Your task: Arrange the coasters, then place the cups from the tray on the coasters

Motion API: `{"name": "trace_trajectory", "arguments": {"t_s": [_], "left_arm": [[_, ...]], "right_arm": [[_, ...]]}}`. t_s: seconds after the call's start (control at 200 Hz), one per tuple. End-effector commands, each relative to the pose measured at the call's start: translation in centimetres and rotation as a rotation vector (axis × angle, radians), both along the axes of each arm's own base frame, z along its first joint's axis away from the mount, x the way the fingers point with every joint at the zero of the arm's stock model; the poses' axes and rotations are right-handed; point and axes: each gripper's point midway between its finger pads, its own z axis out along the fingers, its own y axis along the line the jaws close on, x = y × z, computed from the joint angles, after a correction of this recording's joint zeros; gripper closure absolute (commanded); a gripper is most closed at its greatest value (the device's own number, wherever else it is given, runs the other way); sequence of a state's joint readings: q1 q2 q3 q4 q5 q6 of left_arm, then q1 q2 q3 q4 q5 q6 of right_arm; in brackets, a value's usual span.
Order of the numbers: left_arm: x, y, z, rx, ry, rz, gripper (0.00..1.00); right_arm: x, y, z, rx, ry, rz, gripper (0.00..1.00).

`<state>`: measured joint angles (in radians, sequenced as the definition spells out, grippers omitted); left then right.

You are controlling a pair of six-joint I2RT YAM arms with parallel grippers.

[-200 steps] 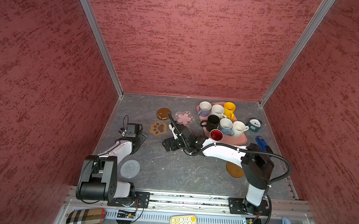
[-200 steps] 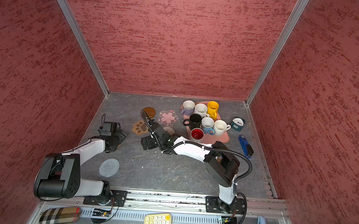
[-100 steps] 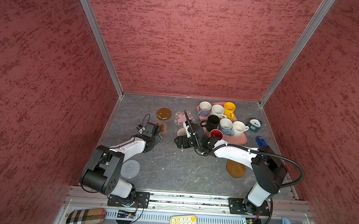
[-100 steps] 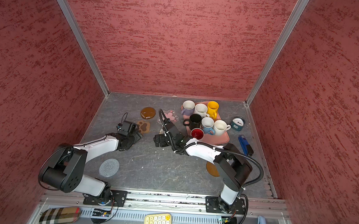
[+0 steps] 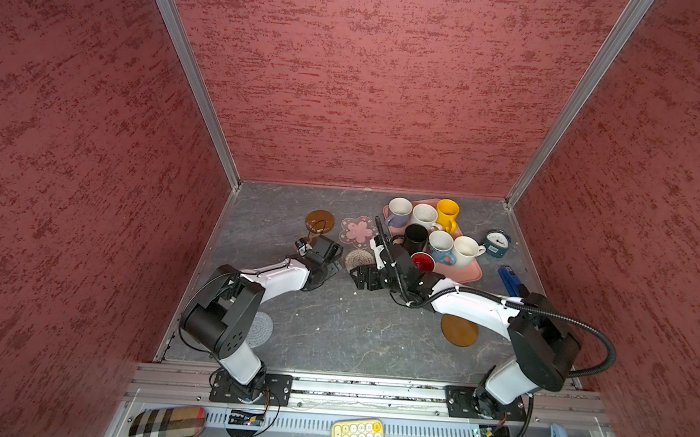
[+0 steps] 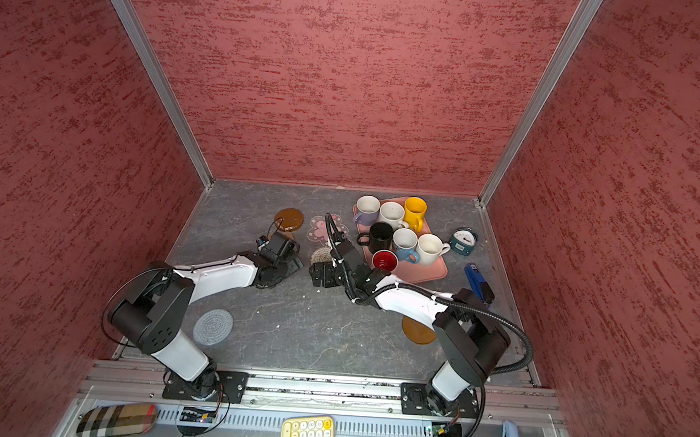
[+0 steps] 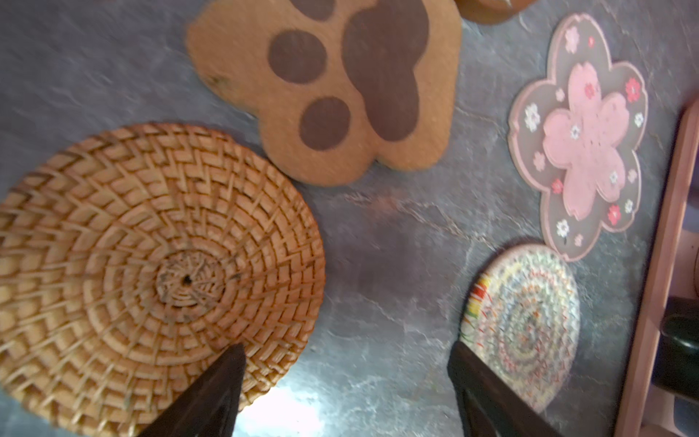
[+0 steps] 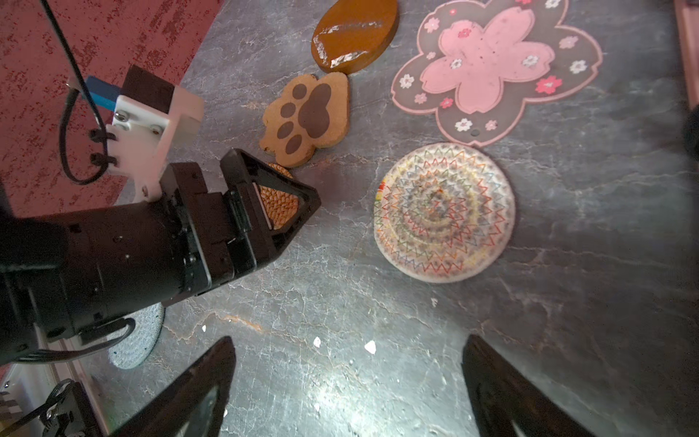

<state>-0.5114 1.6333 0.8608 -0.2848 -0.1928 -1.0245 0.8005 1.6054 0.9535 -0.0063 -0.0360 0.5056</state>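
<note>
Red textured walls are seen around a grey table (image 5: 333,331), at whose far right the pink tray (image 5: 469,272) is set, with all seven cups (image 5: 425,216) standing on it. Both grippers are held low near the middle: the left gripper (image 7: 344,352) and the right gripper (image 8: 348,340) are spread wide, with nothing between the fingers. Five coasters are clustered left of the tray — a rattan round (image 7: 159,272), flower coaster (image 7: 582,136), paw coaster (image 7: 333,87), multicoloured round (image 8: 444,212) and glossy brown disc (image 8: 353,34). A grey woven round (image 6: 212,326) and a second brown disc (image 5: 460,332) are left well apart.

Jaws wide apart; left arm (image 5: 282,275), right arm (image 5: 476,308) outstretched.
</note>
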Motion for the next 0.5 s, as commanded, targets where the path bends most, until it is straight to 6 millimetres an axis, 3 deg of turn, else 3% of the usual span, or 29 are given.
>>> {"name": "trace_trajectory", "arguments": {"t_s": [0.0, 0.255, 0.491], "left_arm": [[-2.9, -0.7, -2.4, 0.015, 0.123, -0.020, 0.15], [-3.5, -0.8, -2.0, 0.029, 0.120, -0.028, 0.14], [-2.5, -0.3, 2.6, 0.073, 0.037, -0.061, 0.11]], "right_arm": [[0.6, -0.4, 1.6, 0.032, -0.046, -0.028, 0.06], [0.7, -0.6, 2.1, 0.036, -0.052, -0.029, 0.06], [0.8, -1.2, 3.7, 0.018, -0.085, -0.042, 0.06]]}}
